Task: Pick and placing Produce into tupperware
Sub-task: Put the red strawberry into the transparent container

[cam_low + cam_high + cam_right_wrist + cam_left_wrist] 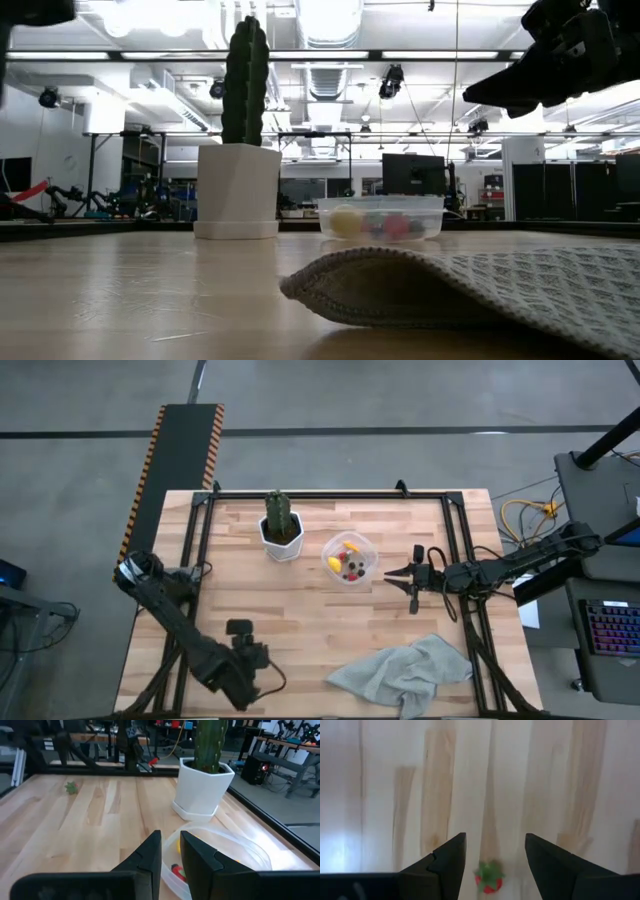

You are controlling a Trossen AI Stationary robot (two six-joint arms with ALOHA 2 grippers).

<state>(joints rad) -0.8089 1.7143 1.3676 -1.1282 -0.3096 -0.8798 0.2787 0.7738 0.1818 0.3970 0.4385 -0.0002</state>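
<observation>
1. The left gripper [243, 628] hangs over the near-left part of the table [300, 600]. In its wrist view its fingers [445, 865] stand wide apart, holding nothing.
2. A red strawberry [489, 878] with a green top lies on the bare wood between those open fingers, apart from both. In the right wrist view a small green-topped piece [71, 787] shows far off on the boards.
3. A white pot [281, 540] with a green cactus [246, 70] stands near the far edge, left of centre.
4. The tupperware [351, 557] sits just right of the pot, close but not touching. Inside lie yellow, red and small dark produce [349, 563]; the low view shows a yellow ball and a red piece through its clear wall.
5. A grey cloth [405, 670] lies crumpled at the near edge, right of centre.
6. The right gripper [392, 574] hovers just right of the tupperware, pointing at it. Its fingers [150, 855] leave only a narrow gap and hold nothing.
</observation>
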